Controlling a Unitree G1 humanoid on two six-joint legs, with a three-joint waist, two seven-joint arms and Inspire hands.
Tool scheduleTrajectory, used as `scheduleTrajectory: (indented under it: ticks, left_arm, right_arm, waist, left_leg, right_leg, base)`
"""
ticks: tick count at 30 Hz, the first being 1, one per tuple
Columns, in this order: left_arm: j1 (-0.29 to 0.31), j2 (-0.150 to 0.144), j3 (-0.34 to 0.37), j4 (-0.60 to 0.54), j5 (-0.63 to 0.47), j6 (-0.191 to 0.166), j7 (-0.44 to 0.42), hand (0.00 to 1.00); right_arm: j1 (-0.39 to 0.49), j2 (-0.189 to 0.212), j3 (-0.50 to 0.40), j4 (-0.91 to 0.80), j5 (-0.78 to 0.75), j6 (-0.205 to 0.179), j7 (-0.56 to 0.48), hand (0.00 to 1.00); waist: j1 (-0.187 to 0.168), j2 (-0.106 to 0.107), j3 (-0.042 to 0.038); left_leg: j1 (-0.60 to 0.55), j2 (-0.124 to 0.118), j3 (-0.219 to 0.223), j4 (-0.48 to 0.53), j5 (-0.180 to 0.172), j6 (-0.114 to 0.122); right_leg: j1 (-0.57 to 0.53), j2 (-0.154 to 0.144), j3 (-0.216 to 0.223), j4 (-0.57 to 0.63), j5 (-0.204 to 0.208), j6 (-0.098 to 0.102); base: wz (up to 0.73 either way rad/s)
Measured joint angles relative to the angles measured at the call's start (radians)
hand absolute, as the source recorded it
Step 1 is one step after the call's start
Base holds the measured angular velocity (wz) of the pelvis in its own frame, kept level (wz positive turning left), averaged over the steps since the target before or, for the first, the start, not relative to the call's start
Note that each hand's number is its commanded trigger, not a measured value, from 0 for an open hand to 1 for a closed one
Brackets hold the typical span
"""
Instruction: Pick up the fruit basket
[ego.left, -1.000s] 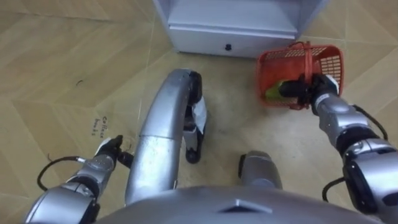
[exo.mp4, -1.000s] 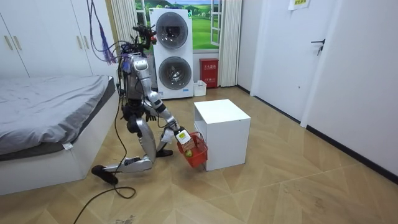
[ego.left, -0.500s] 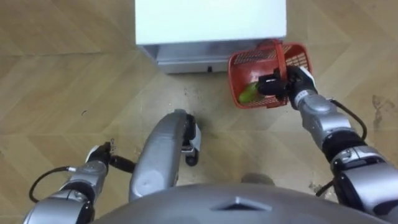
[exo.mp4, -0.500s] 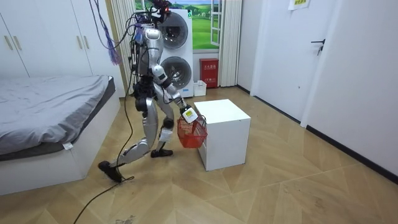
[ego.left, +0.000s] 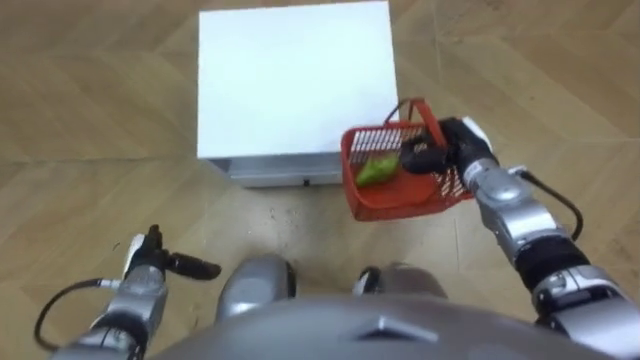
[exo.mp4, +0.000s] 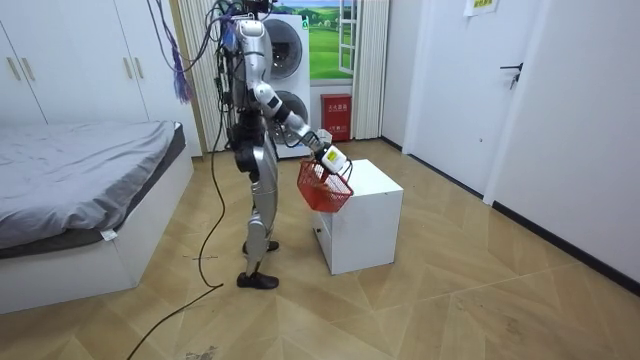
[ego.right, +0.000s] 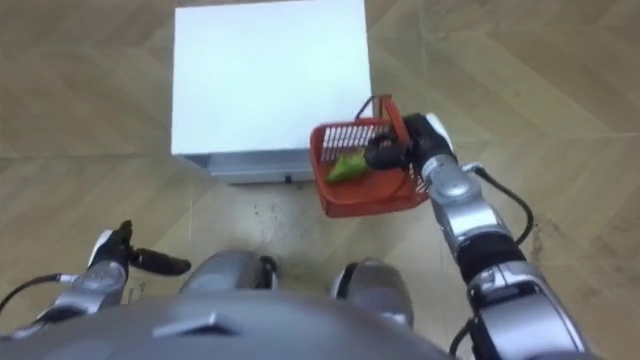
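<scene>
The red plastic fruit basket hangs in the air off the front right corner of the white cabinet. My right hand is shut on its red handle. A green fruit lies inside the basket. In the room view I stand upright beside the cabinet, with the basket held out at about the height of the cabinet's top. My left hand hangs low at my left side with relaxed fingers and holds nothing.
The cabinet has a drawer with a dark knob on the side facing me. A bed stands at the room view's left, stacked washing machines behind me. Wooden floor lies all around the cabinet.
I have risen from kneeling to standing upright. The basket, held in my right hand, has come up from near the floor to the height of the cabinet's top.
</scene>
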Motion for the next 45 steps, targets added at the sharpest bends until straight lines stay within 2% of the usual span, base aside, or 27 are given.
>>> scheduleTrajectory:
  ticks: [2, 5, 9, 12, 15, 31, 33, 35, 37, 38, 39, 40, 42, 43, 45]
  left_arm:
    - [0.026, -0.003, 0.014, -0.001, 0.038, 0.012, -0.002, 0.00]
    - [0.049, -0.013, 0.043, -0.003, 0.100, 0.033, -0.004, 0.00]
    - [0.058, -0.018, 0.047, -0.026, 0.132, 0.040, -0.004, 0.00]
    - [0.060, -0.020, 0.048, -0.035, 0.146, 0.044, -0.005, 0.00]
    - [0.070, -0.020, 0.048, -0.045, 0.151, 0.054, -0.011, 0.00]
    - [0.092, -0.022, 0.072, -0.052, 0.190, 0.075, -0.041, 0.00]
    - [0.101, -0.022, 0.076, -0.052, 0.189, 0.090, -0.043, 0.00]
    - [0.110, -0.023, 0.076, -0.051, 0.185, 0.094, -0.052, 0.00]
    - [0.101, -0.026, 0.076, -0.051, 0.186, 0.092, -0.074, 0.00]
    - [0.099, -0.028, 0.076, -0.051, 0.186, 0.090, -0.079, 0.00]
    - [0.090, -0.034, 0.076, -0.051, 0.186, 0.087, -0.083, 0.00]
    - [0.083, -0.036, 0.076, -0.051, 0.186, 0.087, -0.083, 0.00]
    - [0.079, -0.039, 0.073, -0.051, 0.186, 0.088, -0.085, 0.00]
    - [0.080, -0.040, 0.073, -0.050, 0.186, 0.088, -0.086, 0.00]
    - [0.072, -0.037, 0.078, -0.051, 0.186, 0.087, -0.086, 0.00]
  right_arm:
    - [0.011, 0.000, 0.000, -0.039, -0.007, 0.002, 0.010, 1.00]
    - [0.047, -0.006, 0.000, -0.153, -0.002, 0.001, 0.015, 1.00]
    - [0.050, 0.005, 0.000, -0.251, 0.024, -0.040, 0.010, 1.00]
    - [0.052, 0.011, 0.001, -0.258, 0.024, -0.046, 0.006, 1.00]
    - [0.053, 0.011, 0.001, -0.257, 0.024, -0.046, 0.006, 1.00]
    - [0.052, 0.030, 0.010, -0.305, 0.015, -0.046, 0.008, 1.00]
    - [0.053, 0.044, 0.016, -0.305, 0.016, -0.036, 0.007, 1.00]
    - [0.053, 0.055, 0.017, -0.305, 0.018, -0.031, 0.012, 1.00]
    - [0.050, 0.052, 0.017, -0.300, 0.017, -0.031, 0.018, 1.00]
    - [0.051, 0.051, 0.017, -0.294, 0.018, -0.031, 0.019, 1.00]
    - [0.053, 0.046, 0.015, -0.277, 0.018, -0.029, 0.020, 1.00]
    - [0.053, 0.047, 0.014, -0.275, 0.018, -0.028, 0.019, 1.00]
    - [0.064, 0.054, 0.018, -0.272, 0.019, -0.016, 0.023, 1.00]
    - [0.066, 0.056, 0.020, -0.272, 0.020, -0.016, 0.026, 1.00]
    - [0.066, 0.056, 0.023, -0.260, 0.020, -0.016, 0.031, 1.00]
  waist:
    - [0.001, -0.003, -0.0013]
    - [0.005, -0.007, -0.0022]
    - [0.004, -0.008, -0.0033]
    - [0.005, -0.011, -0.0056]
    - [0.005, -0.013, -0.0065]
    - [0.032, -0.017, -0.0071]
    - [0.033, -0.025, -0.0013]
    - [0.034, -0.026, 0.0010]
    - [0.046, -0.023, 0.0026]
    - [0.044, -0.021, 0.0024]
    - [0.043, -0.015, -0.0017]
    - [0.044, -0.014, -0.0006]
    - [0.054, -0.014, 0.0006]
    - [0.054, -0.014, 0.0007]
    - [0.059, -0.009, 0.0034]
  left_leg:
    - [0.019, 0.003, 0.000, -0.013, 0.000, 0.000]
    - [0.048, 0.000, -0.001, -0.057, 0.001, 0.001]
    - [0.075, -0.007, -0.014, -0.071, 0.003, 0.005]
    - [0.100, -0.009, -0.030, -0.085, 0.004, 0.005]
    - [0.101, -0.010, -0.035, -0.085, 0.004, 0.005]
    - [0.120, -0.012, -0.031, -0.084, 0.004, 0.005]
    - [0.115, -0.016, -0.003, -0.043, 0.003, 0.005]
    - [0.119, -0.022, 0.005, -0.026, 0.003, 0.005]
    - [0.102, -0.028, 0.041, -0.014, -0.003, 0.016]
    - [0.098, -0.029, 0.047, -0.020, -0.004, 0.020]
    - [0.102, -0.034, 0.057, -0.033, -0.007, 0.029]
    - [0.100, -0.038, 0.059, -0.036, -0.009, 0.034]
    - [0.103, -0.061, 0.062, -0.034, -0.004, 0.046]
    - [0.107, -0.064, 0.065, -0.033, -0.002, 0.049]
    - [0.117, -0.082, 0.099, -0.032, -0.016, 0.076]
  right_leg:
    - [0.037, 0.016, -0.002, -0.051, 0.018, 0.004]
    - [0.062, 0.018, -0.013, -0.080, 0.025, 0.011]
    - [0.096, 0.013, -0.030, -0.091, 0.025, 0.011]
    - [0.127, 0.013, -0.053, -0.099, 0.025, 0.011]
    - [0.132, 0.013, -0.057, -0.103, 0.025, 0.011]
    - [0.159, 0.010, -0.054, -0.114, 0.025, 0.012]
    - [0.175, -0.004, -0.047, -0.114, 0.025, 0.012]
    - [0.186, -0.013, -0.053, -0.109, 0.025, 0.013]
    - [0.164, -0.030, -0.052, -0.071, 0.020, 0.020]
    - [0.157, -0.034, -0.051, -0.059, 0.018, 0.023]
    - [0.130, -0.042, -0.045, -0.022, 0.011, 0.036]
    - [0.114, -0.051, -0.042, 0.002, 0.006, 0.043]
    - [0.059, -0.082, -0.038, 0.116, 0.001, 0.050]
    - [0.049, -0.094, -0.037, 0.141, 0.001, 0.051]
    - [0.000, -0.136, -0.033, 0.258, 0.004, 0.054]
  base:
    - [0.00]
    - [0.07]
    - [0.13]
    - [0.19]
    - [0.09]
    - [0.01]
    - [0.00]
    - [0.00]
    - [0.00]
    - [0.10]
    - [0.19]
    - [0.15]
    - [-0.02]
    - [-0.05]
    - [0.04]
